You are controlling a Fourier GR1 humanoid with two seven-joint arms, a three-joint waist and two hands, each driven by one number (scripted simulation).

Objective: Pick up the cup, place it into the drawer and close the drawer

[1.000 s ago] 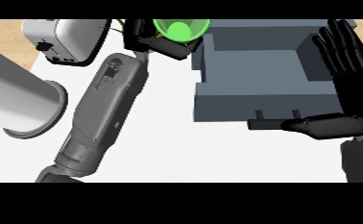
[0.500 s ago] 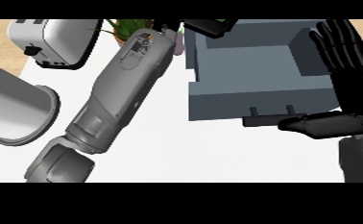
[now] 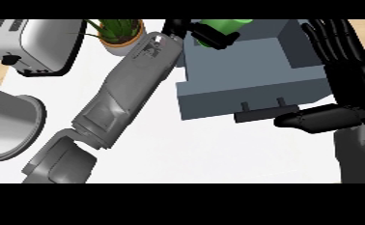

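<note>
The green cup (image 3: 222, 25) is up at the top edge, over the back left corner of the open grey drawer (image 3: 235, 96). My left hand (image 3: 216, 40) is curled round the cup and hides part of it; its forearm runs up from the lower left. My right hand (image 3: 335, 50) stands open at the right edge, fingers straight up beside the drawer's right wall. Its thumb (image 3: 314, 120) lies just right of the drawer's dark handle (image 3: 265, 115).
A silver toaster (image 3: 39, 45) sits at the upper left, with a potted plant (image 3: 118, 33) beside it. A grey metal pot (image 3: 18, 127) lies at the left edge. White counter (image 3: 214, 156) spreads in front of the drawer.
My left arm has swung right, carrying the cup from beside the drawer's left wall to above its back corner. The right hand has stayed in place.
</note>
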